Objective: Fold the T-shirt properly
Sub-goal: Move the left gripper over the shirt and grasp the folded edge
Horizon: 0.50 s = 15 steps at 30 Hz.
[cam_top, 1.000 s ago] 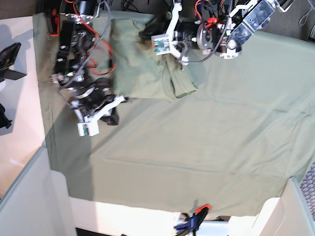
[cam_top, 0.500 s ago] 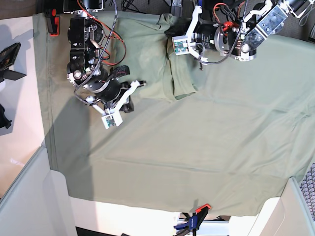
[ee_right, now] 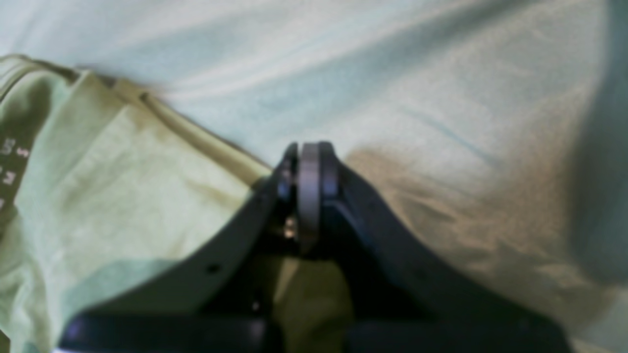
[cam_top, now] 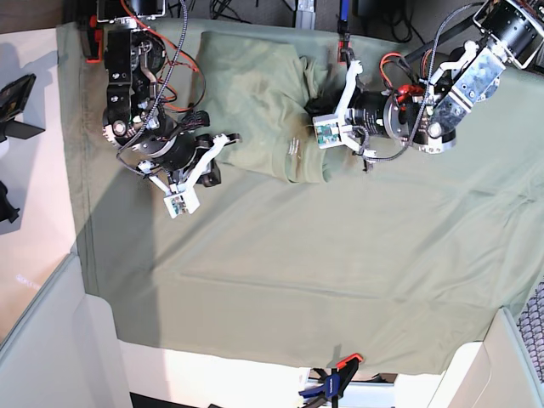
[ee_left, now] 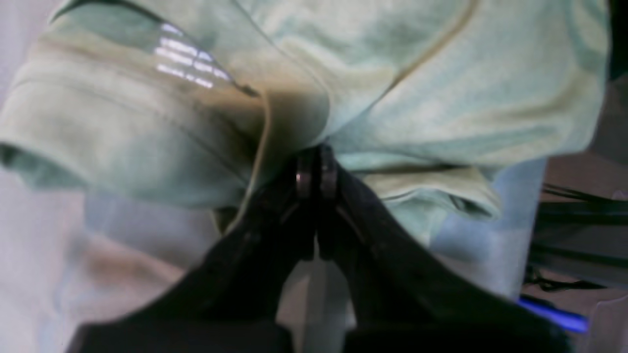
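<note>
The pale green T-shirt [cam_top: 255,102] lies bunched at the back middle of the tablecloth [cam_top: 340,255]. My left gripper [cam_top: 313,109] is at the shirt's right side. In the left wrist view it [ee_left: 314,164] is shut on a fold of the T-shirt [ee_left: 417,98], which hangs gathered around the tips. My right gripper [cam_top: 228,143] is at the shirt's lower left edge. In the right wrist view it [ee_right: 309,162] is shut, and the hem of the T-shirt [ee_right: 122,196] runs into its tips. The collar is hidden.
The green tablecloth [ee_right: 392,73] covers the table and hangs over its front edge. A blue and orange clamp [cam_top: 333,380] grips the front edge. A red clamp [cam_top: 92,38] sits at the back left corner. A black stand [cam_top: 17,102] is on the cream surface at left.
My left gripper has moved forward and to the right with the shirt fold. My right gripper has shifted back towards the shirt's left edge. The shirt is more bunched.
</note>
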Motion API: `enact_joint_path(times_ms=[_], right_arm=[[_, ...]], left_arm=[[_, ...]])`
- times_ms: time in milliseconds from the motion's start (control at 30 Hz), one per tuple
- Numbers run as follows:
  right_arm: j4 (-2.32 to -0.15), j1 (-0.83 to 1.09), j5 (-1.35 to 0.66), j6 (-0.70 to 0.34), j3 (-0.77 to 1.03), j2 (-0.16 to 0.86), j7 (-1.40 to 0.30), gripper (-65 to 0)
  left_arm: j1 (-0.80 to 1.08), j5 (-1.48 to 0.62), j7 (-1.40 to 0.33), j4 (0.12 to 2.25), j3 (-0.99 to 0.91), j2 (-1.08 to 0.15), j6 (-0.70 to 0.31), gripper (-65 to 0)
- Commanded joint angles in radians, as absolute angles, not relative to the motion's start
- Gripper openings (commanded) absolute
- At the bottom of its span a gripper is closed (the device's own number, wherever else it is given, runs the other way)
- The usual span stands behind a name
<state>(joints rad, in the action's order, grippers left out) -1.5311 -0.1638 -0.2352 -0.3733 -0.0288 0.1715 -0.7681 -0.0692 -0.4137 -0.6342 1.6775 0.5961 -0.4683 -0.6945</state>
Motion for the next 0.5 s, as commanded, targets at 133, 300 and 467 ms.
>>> enact_joint_path(times_ms=[133, 300, 467], right_arm=[[-1.546, -0.186, -0.243, -0.374, -0.026, 0.177, -0.737, -65.0], [-1.546, -0.185, -0.243, -0.374, -0.026, 0.177, -0.737, -65.0], [-1.546, -0.186, -0.243, -0.374, -0.026, 0.177, -0.736, -65.0]], left_arm=[[-0.046, -0.557, -0.742, 1.843, 0.589, -0.537, -0.698, -65.0], [0.047, -0.565, -0.740, 2.053, 0.589, -0.583, -0.698, -65.0], [0.117, -0.470, -0.701, 2.038, 0.609, -0.503, -0.698, -65.0]])
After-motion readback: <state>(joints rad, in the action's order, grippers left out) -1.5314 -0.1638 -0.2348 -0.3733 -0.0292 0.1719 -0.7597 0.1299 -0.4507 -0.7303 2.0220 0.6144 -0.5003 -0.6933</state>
